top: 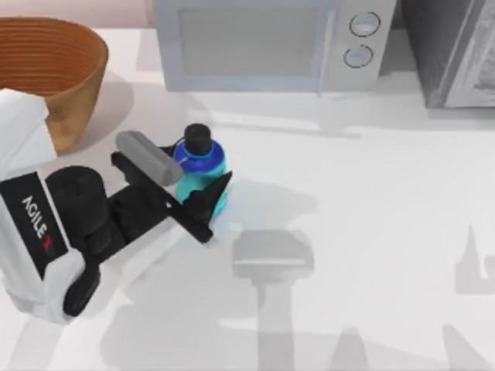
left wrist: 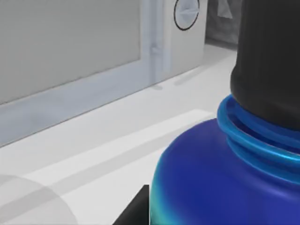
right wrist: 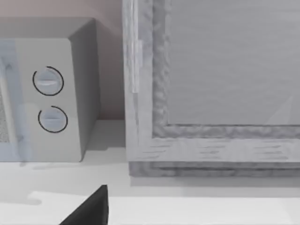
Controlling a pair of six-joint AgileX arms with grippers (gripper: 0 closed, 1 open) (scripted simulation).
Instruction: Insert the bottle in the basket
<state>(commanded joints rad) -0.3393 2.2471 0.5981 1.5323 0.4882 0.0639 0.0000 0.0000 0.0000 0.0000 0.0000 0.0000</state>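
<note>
Left gripper (top: pixel 195 192) clamped around bottle (top: pixel 203 171), upright on table (top: pixel 371 193) left of centre, basket (top: pixel 54 69) far-left. Risk: slip during lift, grip being low and partial.

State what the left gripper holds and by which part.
The left gripper brackets the bottle at its cyan body, below the blue shoulder; whether it's firmly clamped cannot be told.

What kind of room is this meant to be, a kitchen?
Likely a kitchen counter, computer-rendered: a microwave with two dials stands at the back of the white table, a woven basket sits at the left, and a small bottle stands mid-table.
</note>
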